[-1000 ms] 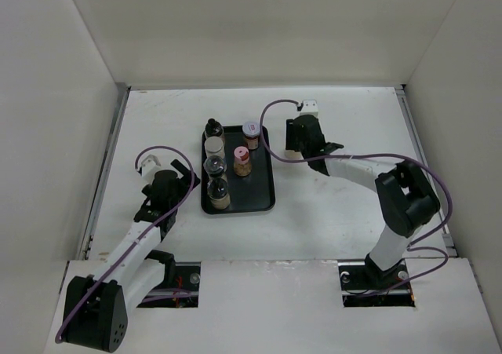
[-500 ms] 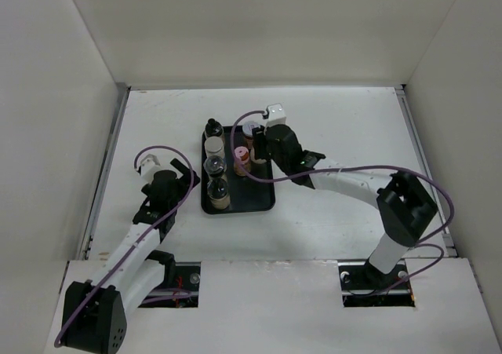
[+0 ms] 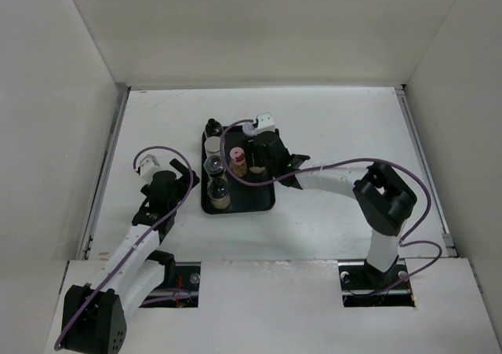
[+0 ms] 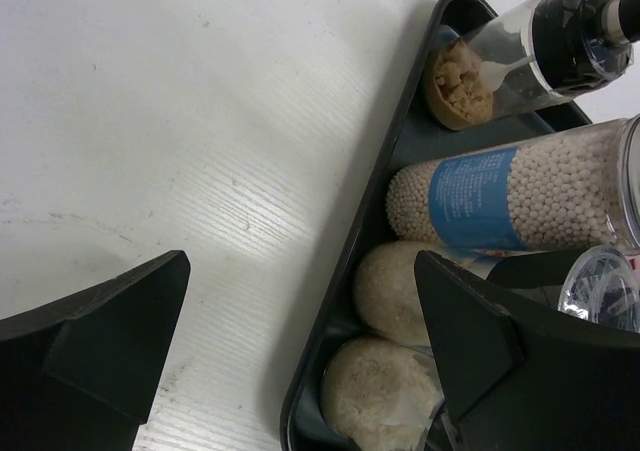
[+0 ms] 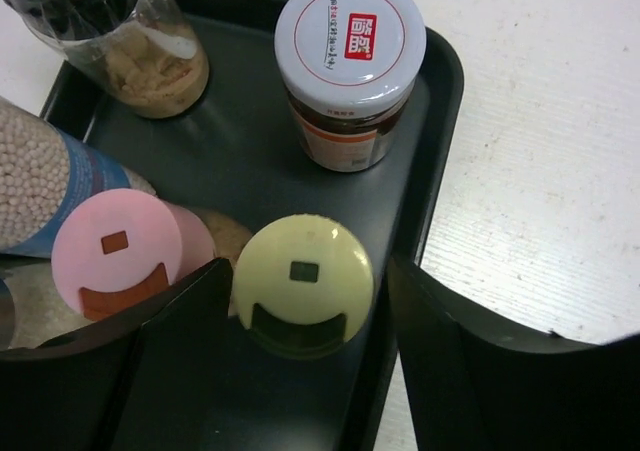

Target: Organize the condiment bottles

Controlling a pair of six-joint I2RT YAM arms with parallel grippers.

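The black tray holds several condiment bottles. In the right wrist view a yellow-capped bottle stands upright between my right gripper's fingers. The left finger is at the cap's edge and a thin gap shows on the right. The right gripper is open over the tray's right side. Beside it stand a pink-capped bottle, a silver-lidded jar, a black-capped bottle with brown contents and a bead-filled bottle with a blue label. My left gripper is open and empty at the tray's left rim.
The tray's right rim runs just inside the right finger. A column of bottles fills the tray's left side, with two beige-filled ones nearest the left gripper. White walls enclose the table on three sides.
My right gripper swung left from the bare table beside the tray to over the tray's right side. The left arm has barely moved.
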